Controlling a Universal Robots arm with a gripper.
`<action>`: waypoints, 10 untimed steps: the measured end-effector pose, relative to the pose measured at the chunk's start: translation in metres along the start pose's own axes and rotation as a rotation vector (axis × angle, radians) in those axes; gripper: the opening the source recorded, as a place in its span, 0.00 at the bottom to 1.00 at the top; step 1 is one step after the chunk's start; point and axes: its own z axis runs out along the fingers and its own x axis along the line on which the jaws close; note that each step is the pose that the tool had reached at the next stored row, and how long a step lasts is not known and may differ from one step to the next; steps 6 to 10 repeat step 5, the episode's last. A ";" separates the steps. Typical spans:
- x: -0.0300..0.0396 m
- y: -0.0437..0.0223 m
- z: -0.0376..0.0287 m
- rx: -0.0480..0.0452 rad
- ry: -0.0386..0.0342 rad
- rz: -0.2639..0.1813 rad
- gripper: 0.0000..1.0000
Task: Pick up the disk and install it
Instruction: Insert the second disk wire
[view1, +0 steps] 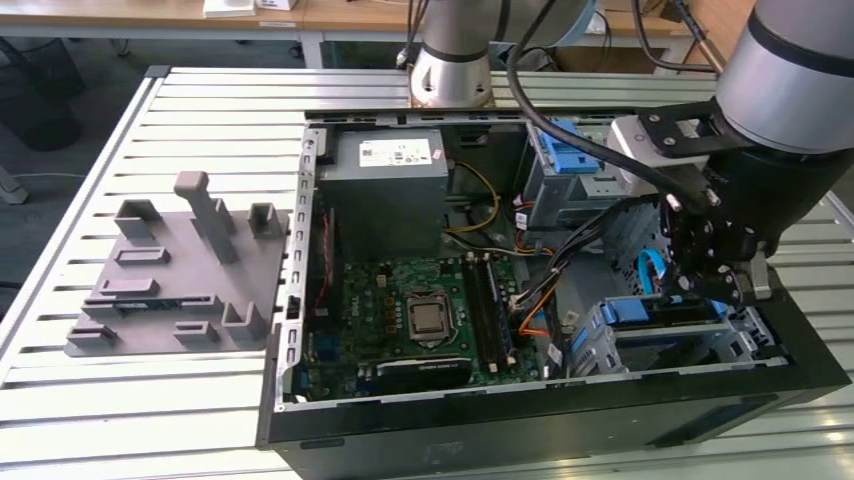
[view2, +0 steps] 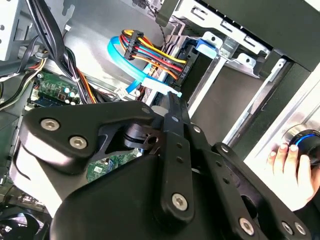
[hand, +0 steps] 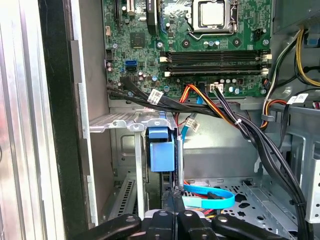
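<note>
The disk (view1: 663, 312) stands on edge in the silver drive cage (view1: 654, 345) at the near right corner of the open computer case. Its blue frame end shows in both wrist views, as a blue block (hand: 161, 152) and a blue tab (view2: 207, 46). My gripper (view1: 707, 295) hangs right over that cage. In both wrist views its fingers (hand: 176, 197) (view2: 172, 107) lie pressed together with nothing visible between them. The tips reach down beside the disk's blue end; whether they touch it I cannot tell.
Black, orange and blue cables (hand: 210, 107) cross the gap between the motherboard (view1: 414, 300) and the cage. A grey power supply (view1: 387, 165) fills the far corner. A grey slotted fixture (view1: 174, 280) lies on the slatted table at the exterior view's left. A hand (view2: 287, 172) rests on a knob outside the case.
</note>
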 end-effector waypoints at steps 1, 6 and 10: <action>0.0000 0.0000 0.0000 0.0000 0.0000 0.000 0.11; 0.0000 0.0000 -0.0001 0.0000 0.0000 0.000 0.11; 0.0000 0.0000 -0.0001 0.0000 0.0000 0.000 0.11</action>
